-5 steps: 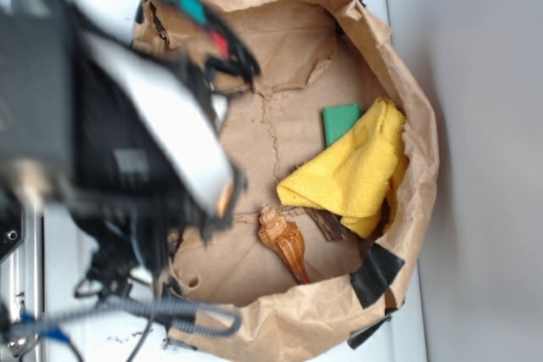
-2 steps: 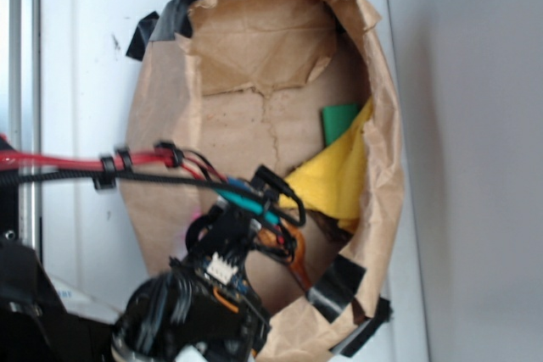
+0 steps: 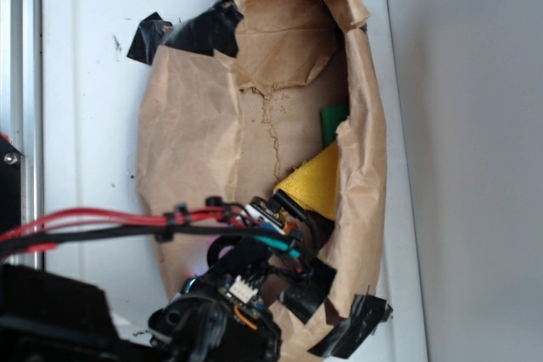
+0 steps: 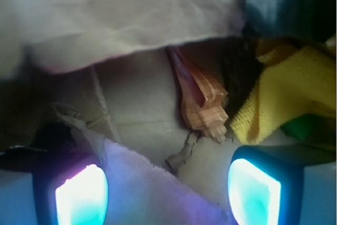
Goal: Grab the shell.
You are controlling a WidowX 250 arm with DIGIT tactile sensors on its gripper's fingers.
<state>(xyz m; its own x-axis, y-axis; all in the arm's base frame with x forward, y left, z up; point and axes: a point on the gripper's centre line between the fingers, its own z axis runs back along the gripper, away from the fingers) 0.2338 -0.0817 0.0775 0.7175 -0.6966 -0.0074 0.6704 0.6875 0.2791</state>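
In the wrist view the shell (image 4: 201,97) lies on the brown paper floor, orange-brown and ridged, with its pale tip toward me and its tail pointing away. It touches the yellow cloth (image 4: 281,101) on its right. My gripper (image 4: 168,196) is open, and its glowing pads (image 4: 81,198) stand wide apart, short of the shell. A torn paper flap (image 4: 158,183) lies between the pads. In the exterior view my gripper (image 3: 284,231) reaches into the bag's lower end and hides the shell.
The crumpled brown paper bag (image 3: 195,142) lies on a white surface (image 3: 93,82), held with black tape (image 3: 204,31). Its right wall folds over the yellow cloth (image 3: 314,180) and a green block (image 3: 333,123). A paper wall (image 4: 121,14) overhangs the shell from above.
The arm has swung from the upper left to the bag's lower end and reached inside. The bag's walls have folded inward, and the shell is now hidden in the exterior view.
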